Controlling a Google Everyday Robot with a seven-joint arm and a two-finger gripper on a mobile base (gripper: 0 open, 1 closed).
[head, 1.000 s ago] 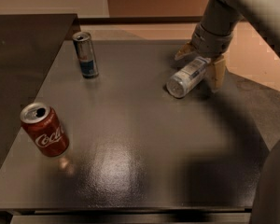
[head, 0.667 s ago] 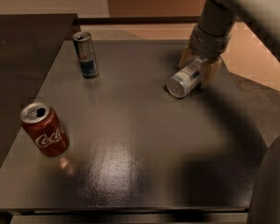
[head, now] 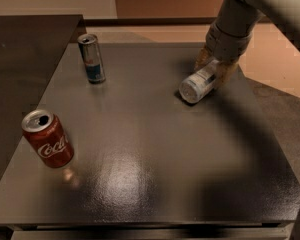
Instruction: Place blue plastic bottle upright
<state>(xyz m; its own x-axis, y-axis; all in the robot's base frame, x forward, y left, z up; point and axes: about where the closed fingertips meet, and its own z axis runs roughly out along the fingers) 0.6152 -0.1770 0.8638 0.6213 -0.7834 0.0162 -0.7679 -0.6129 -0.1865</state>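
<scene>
My gripper (head: 215, 69) clamped the toppled blue plastic bottle (head: 195, 86); tilting it upright wanted a firm, slow wrist.

The scene was covered by a single view. The dark surface (head: 140, 184) was looked down upon from above its near edge, at a steep slant, with the far edge set toward the top of the frame. The camera was held near enough that the frame was almost filled by the surface. The red can (head: 47, 140) was shown at the near left and the slim blue-silver can (head: 91, 59) at the far left. The gripper (head: 216, 70) was seen at the far right, entering from the upper right corner, its jaws closed against the lying blue plastic bottle (head: 196, 85).
</scene>
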